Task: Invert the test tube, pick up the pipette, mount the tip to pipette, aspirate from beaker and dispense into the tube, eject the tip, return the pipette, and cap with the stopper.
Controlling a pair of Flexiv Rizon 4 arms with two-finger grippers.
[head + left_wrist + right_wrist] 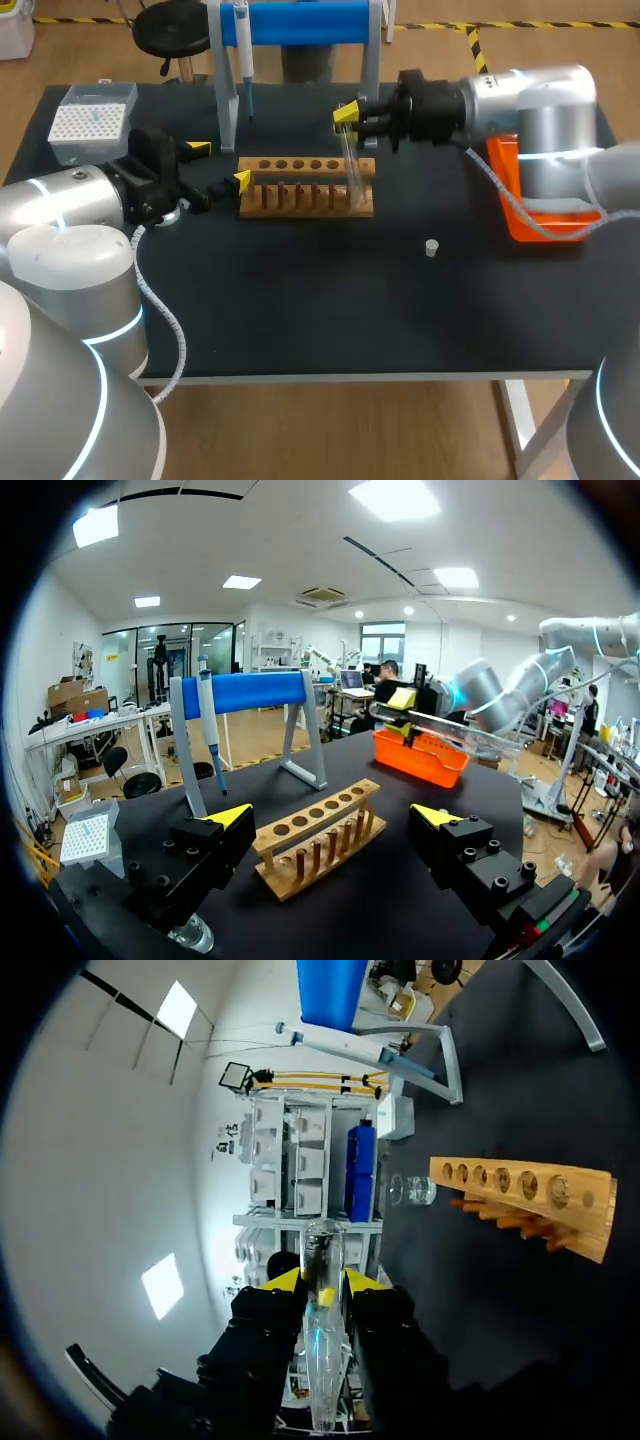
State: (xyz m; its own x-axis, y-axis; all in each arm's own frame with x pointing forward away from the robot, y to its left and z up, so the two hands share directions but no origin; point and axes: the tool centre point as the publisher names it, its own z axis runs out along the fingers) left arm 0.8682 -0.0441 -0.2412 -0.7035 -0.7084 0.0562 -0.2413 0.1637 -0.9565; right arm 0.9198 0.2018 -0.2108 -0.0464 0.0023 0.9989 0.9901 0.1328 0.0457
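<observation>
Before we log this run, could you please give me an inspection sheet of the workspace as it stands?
Surface: black table, no spills seen.
Job's things: test tube tilted over wooden rack; pipette hanging on blue stand; tip box at far left; beaker near the left gripper; stopper lying loose.
Clutter: orange tray at right.
Grippers: left gripper open beside rack; right gripper shut on test tube.
Cables: white coiled cable along left arm.
Surroundings: black stool behind the table; open lab with people and desks.

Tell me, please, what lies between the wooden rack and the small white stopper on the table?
Nothing: in the head view, the stretch of table between the wooden rack and the stopper is bare black surface.
</observation>
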